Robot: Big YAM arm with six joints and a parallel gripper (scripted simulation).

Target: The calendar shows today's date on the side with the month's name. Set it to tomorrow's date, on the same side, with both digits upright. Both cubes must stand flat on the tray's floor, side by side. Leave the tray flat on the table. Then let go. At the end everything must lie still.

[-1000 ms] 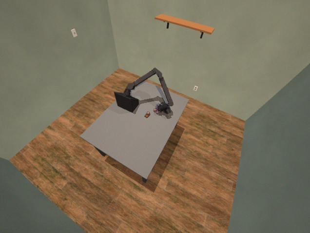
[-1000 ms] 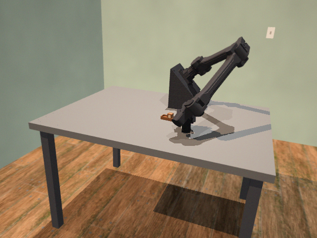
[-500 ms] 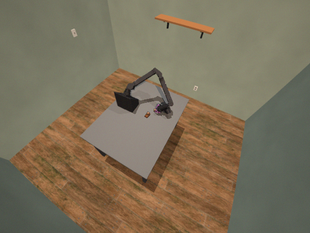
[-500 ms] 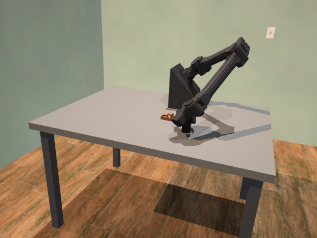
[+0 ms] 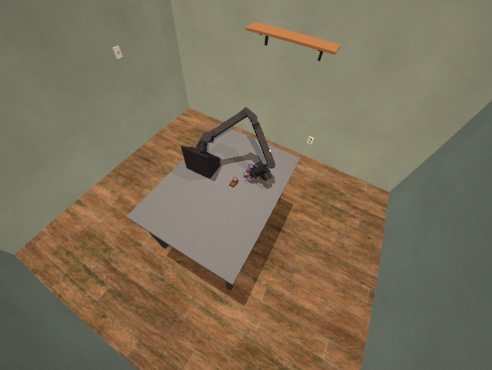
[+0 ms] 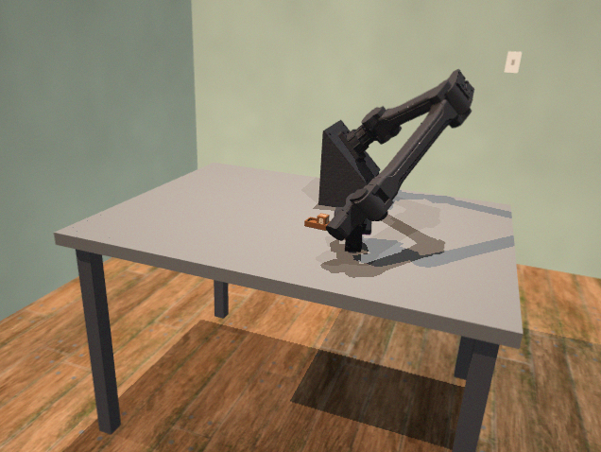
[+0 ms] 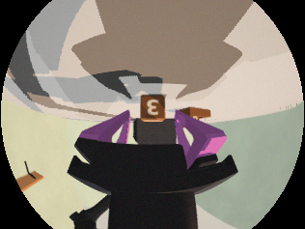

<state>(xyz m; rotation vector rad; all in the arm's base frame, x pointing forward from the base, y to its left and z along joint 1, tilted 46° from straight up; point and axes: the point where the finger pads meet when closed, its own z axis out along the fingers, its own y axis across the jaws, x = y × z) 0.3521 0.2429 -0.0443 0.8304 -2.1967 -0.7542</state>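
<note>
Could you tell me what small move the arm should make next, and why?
Probably a straight lift of the gripper clear of the cube. The purple fingers stand open, wider than the cube showing a 3, so it is not gripped. It sits low by the table, apart from the tray. Backing off without nudging it would allow a fresh grasp.
</note>
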